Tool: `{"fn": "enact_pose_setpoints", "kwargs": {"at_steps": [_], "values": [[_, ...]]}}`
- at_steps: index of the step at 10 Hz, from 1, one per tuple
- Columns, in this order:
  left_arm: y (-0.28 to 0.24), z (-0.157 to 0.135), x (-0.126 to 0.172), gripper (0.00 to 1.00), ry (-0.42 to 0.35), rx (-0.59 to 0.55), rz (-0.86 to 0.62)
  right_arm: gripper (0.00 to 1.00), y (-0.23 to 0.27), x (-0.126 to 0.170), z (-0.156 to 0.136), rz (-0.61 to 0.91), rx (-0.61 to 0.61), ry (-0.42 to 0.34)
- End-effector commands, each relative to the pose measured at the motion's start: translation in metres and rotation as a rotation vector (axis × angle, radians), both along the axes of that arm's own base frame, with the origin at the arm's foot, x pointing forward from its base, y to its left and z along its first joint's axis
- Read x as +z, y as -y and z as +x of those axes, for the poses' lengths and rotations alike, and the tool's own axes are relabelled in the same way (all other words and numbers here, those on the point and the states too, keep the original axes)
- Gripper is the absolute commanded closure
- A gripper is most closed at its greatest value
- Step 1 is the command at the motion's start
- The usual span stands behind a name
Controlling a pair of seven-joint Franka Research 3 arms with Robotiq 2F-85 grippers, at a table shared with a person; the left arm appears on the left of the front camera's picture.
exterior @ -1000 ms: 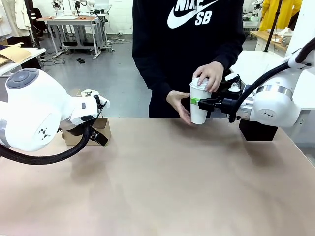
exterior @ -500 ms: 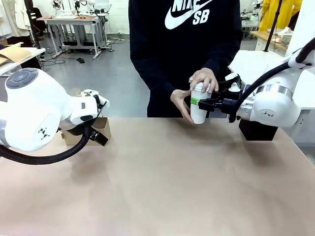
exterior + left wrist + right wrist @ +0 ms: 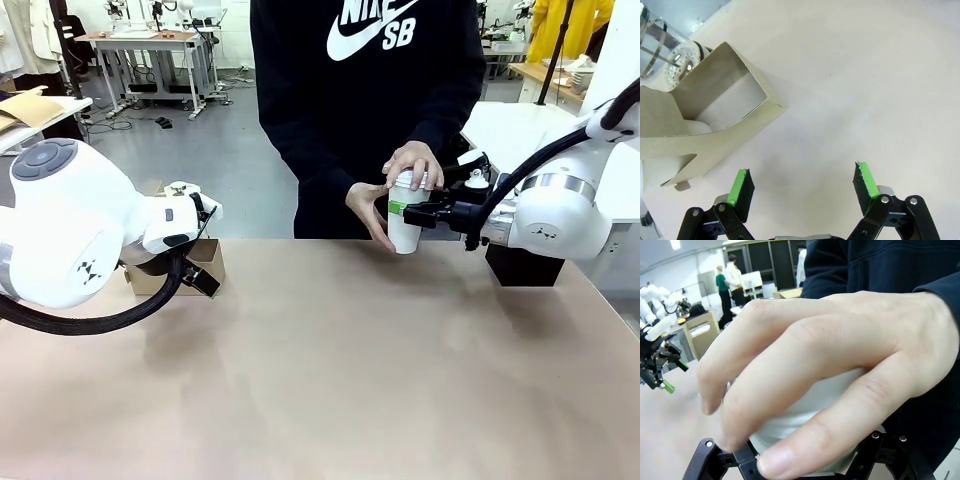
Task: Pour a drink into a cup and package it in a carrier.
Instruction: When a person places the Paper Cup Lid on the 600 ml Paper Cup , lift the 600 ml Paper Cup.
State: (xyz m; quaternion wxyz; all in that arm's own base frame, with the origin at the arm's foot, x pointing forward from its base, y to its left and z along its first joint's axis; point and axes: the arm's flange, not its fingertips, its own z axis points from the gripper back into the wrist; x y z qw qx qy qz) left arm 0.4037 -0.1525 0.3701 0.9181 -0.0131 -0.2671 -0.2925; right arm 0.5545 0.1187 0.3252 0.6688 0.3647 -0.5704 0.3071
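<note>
Left wrist view looks down between the left gripper's [image 3: 802, 180] spread, empty jaws at the bare table [image 3: 865, 75]. The carrier [image 3: 715, 115] lies just beyond one green pad, and a glass jug [image 3: 660, 40] stands behind it. Farther across, near the table's far edge, the right gripper [image 3: 410, 212] is clenched around the cup [image 3: 404, 232], which stands upright. A person's hand [image 3: 412, 160] covers the cup's top, and the other hand [image 3: 365, 208] curls against its side.
</note>
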Motion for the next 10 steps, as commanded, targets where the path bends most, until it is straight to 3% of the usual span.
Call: {"fn": "enact_pose_setpoints", "kwargs": {"at_steps": [1, 10], "values": [[-0.0006, -0.0001, 0.0003, 0.0, 0.0, 0.0, -0.003, 0.2, -0.0033, 0.0072, 0.0013, 0.013, -0.008, 0.005], [-0.0006, -0.0001, 0.0003, 0.0, 0.0, 0.0, -0.003, 0.2, -0.0033, 0.0072, 0.0013, 0.013, -0.008, 0.005]]}}
